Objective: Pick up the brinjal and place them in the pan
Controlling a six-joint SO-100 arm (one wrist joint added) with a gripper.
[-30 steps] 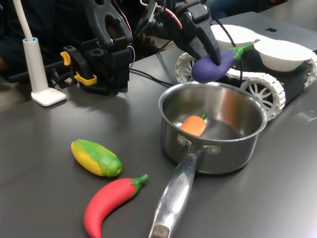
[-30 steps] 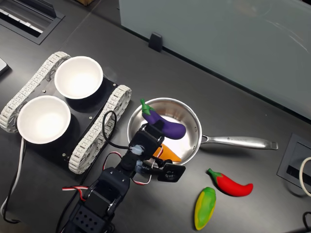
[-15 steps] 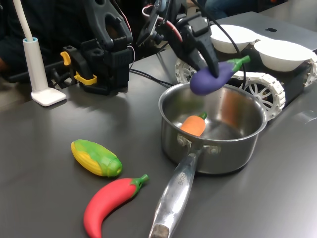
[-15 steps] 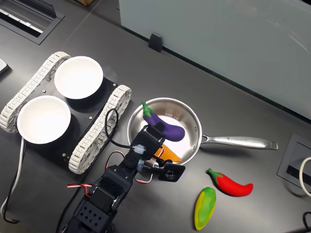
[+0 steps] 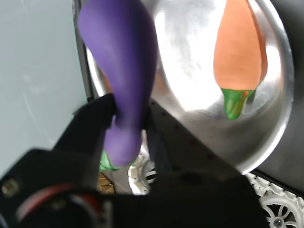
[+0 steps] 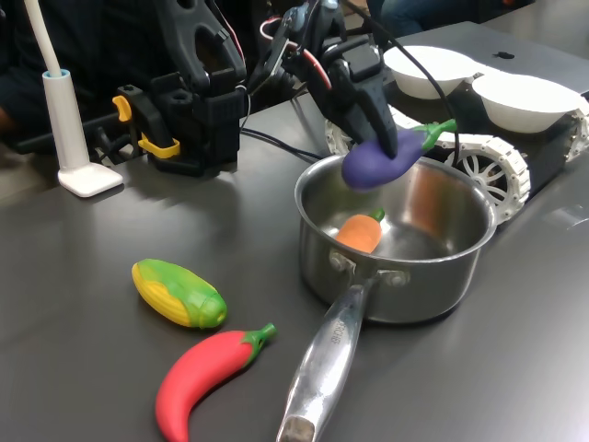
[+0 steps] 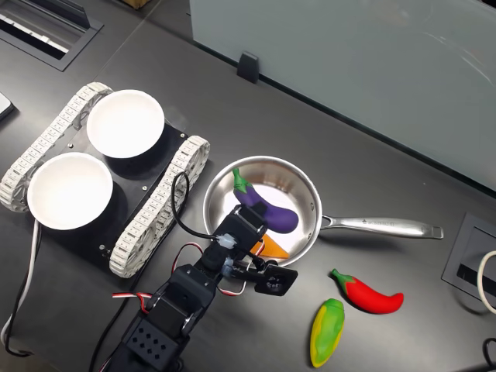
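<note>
The brinjal (image 6: 382, 158) hangs in the air just over the pan (image 6: 457, 267), clamped crosswise between the gripper (image 6: 379, 138) fingers, green stem pointing toward the white bowls (image 7: 124, 122). In the wrist view the black fingers (image 5: 90, 124) pinch its purple body, with a toy carrot (image 5: 237, 52) lying on the pan floor beneath. On the table beside the pan's long handle (image 6: 324, 366), a red chili (image 6: 204, 376) and a corn cob (image 6: 179, 293) lie close together.

The pan (image 7: 310, 203) is open from above, with bare floor beyond the toy carrot (image 6: 360, 232) lying inside it. Close behind the pan stands a tracked vehicle (image 7: 147, 209) carrying two white bowls (image 7: 125, 122). The pan's handle (image 7: 384, 227) juts out, with a red chili (image 7: 370, 294) and toy corn (image 7: 326, 332) near it on the table (image 7: 372, 155).
</note>
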